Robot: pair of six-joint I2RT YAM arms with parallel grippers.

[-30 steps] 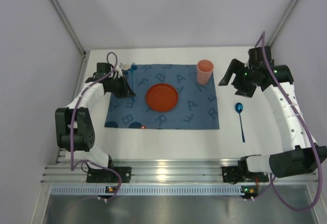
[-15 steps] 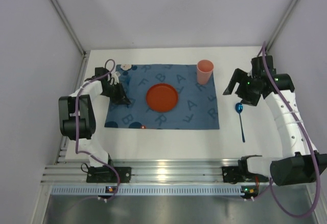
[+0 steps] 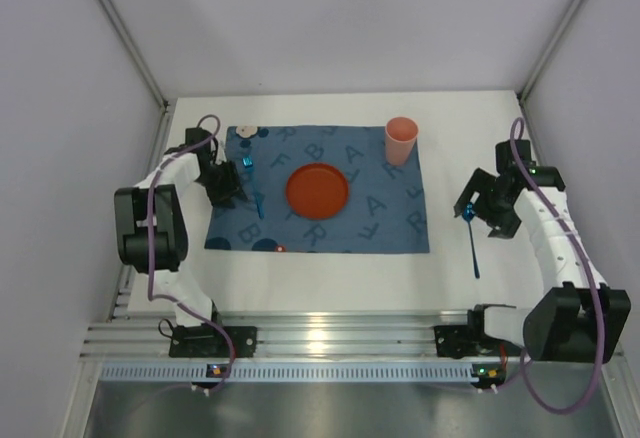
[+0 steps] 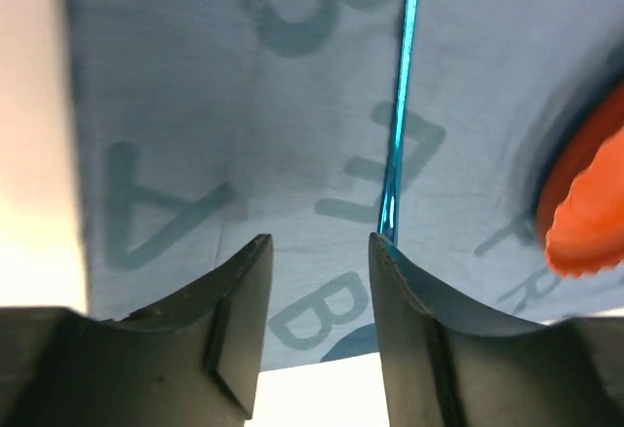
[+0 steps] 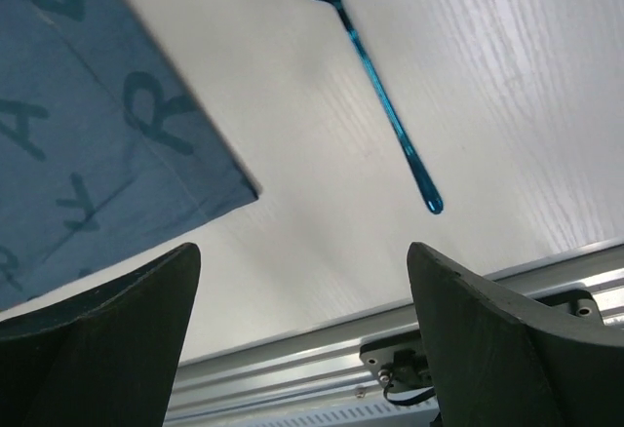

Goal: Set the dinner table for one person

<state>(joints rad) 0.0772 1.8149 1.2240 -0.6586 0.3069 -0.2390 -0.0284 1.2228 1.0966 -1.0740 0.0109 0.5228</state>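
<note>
White dinner table (image 3: 330, 278) bears a lettered mat (image 3: 385, 220); we see left gripper (image 4: 317, 252) spread over it, right gripper (image 5: 302, 250) spread above the spoon (image 5: 375, 96).

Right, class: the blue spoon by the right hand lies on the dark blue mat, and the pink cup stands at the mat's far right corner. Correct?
Not quite. The blue spoon lies on the white table, beside the mat, not on it; the right wrist view shows this. The pink cup does stand at the mat's far right corner.
</note>
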